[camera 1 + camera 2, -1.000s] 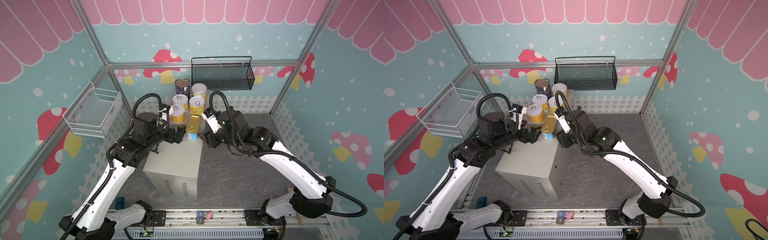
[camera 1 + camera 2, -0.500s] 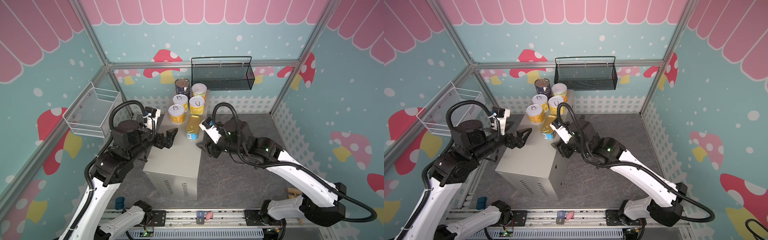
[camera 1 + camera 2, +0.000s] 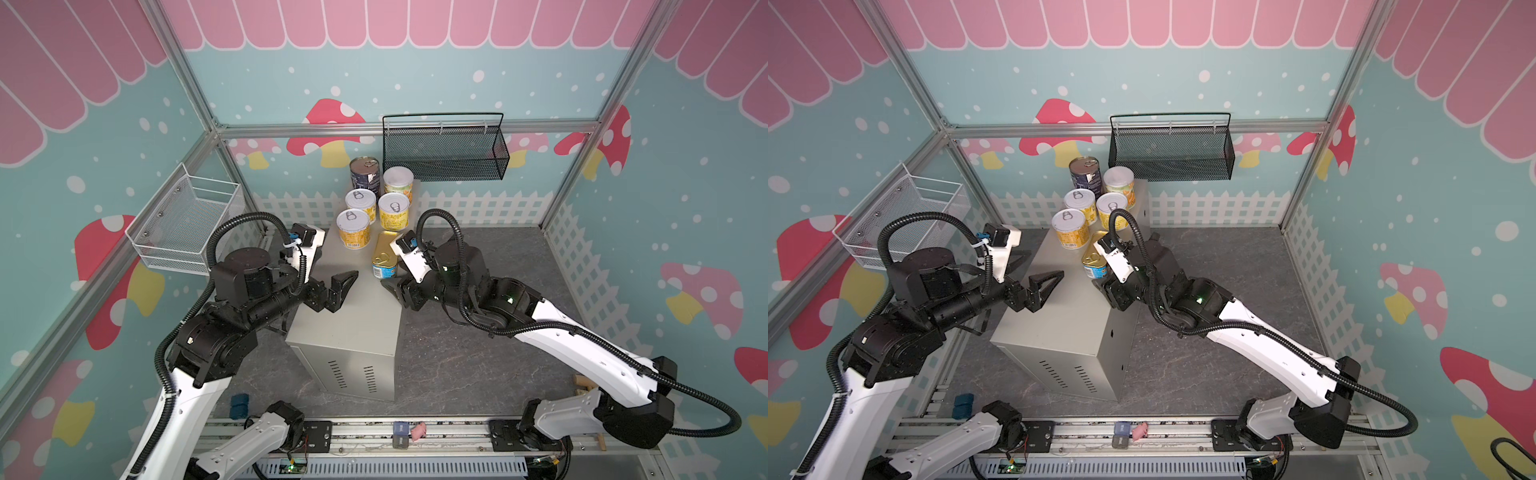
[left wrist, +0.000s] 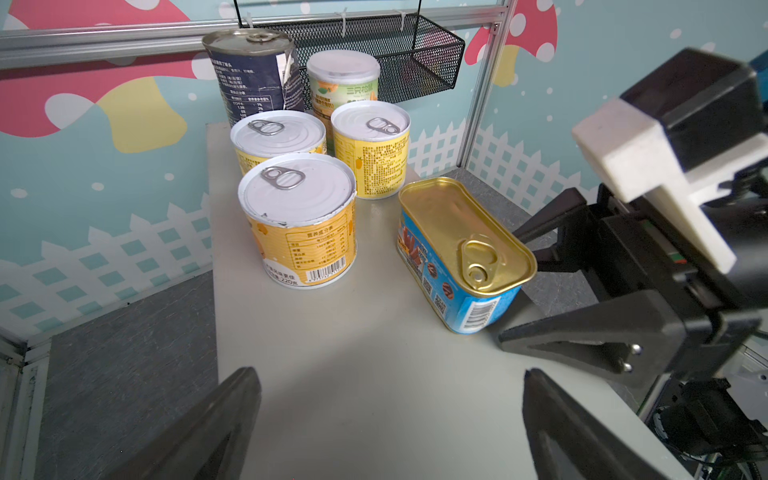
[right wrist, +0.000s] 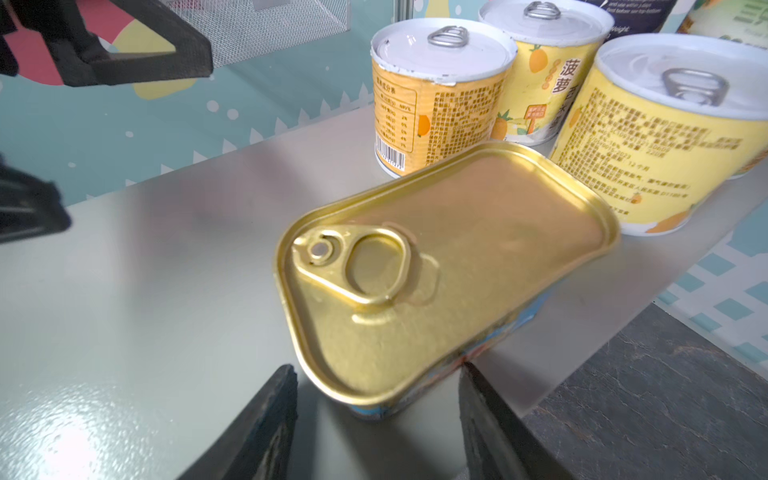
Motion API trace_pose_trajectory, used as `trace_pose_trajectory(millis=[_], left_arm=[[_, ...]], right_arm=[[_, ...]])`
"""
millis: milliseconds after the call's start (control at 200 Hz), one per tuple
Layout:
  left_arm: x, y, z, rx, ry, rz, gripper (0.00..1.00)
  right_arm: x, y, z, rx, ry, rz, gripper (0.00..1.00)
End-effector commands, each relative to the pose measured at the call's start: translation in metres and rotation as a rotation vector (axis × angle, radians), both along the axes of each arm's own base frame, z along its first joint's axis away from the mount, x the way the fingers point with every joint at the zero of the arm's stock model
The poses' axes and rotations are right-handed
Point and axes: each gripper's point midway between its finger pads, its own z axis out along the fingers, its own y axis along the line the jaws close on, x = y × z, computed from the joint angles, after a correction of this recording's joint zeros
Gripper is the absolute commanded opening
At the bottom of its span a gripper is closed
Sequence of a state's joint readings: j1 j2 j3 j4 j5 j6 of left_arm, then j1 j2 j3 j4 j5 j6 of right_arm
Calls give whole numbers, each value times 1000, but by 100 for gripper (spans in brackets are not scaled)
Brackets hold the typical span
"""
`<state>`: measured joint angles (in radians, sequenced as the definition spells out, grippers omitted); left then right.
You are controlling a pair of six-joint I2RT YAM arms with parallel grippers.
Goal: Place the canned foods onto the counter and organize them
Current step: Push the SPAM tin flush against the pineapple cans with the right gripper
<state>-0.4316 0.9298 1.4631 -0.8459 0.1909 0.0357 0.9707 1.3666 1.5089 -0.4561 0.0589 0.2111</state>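
1. Six canned foods stood grouped at the far end of the counter. The gold-topped rectangular tin sat nearest, askew by the right edge.
2. Squaring that tin appeared to be the step in hand. It called for spanning the tin's narrow width, keeping it level and shifting it inward.
3. Right gripper: jaws partly apart, tips beside the tin's near end, grasping nothing.
4. Left gripper: jaws spread wide over the bare counter top, empty.

Right wrist view: navy can and white-lidded can cropped by the frame edge; rectangular tin, side label blurred and mostly hidden.
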Motion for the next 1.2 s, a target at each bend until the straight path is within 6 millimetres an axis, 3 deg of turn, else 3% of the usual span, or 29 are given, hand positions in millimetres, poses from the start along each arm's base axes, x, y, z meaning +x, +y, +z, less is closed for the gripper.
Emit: trace_pose_trajectory(millis=[0,305,1196], left_arm=[[-6,2,2,14,-17,-16,99],[-4,4,3,8,-23,-3,99],[-3,5,4,12,-30,1,99]], right_arm=[[5,4,4,40,-16,-26,62],[17,2,-4,19,-24,-89,57],[37,-1,-8,3,-56,-141,56]])
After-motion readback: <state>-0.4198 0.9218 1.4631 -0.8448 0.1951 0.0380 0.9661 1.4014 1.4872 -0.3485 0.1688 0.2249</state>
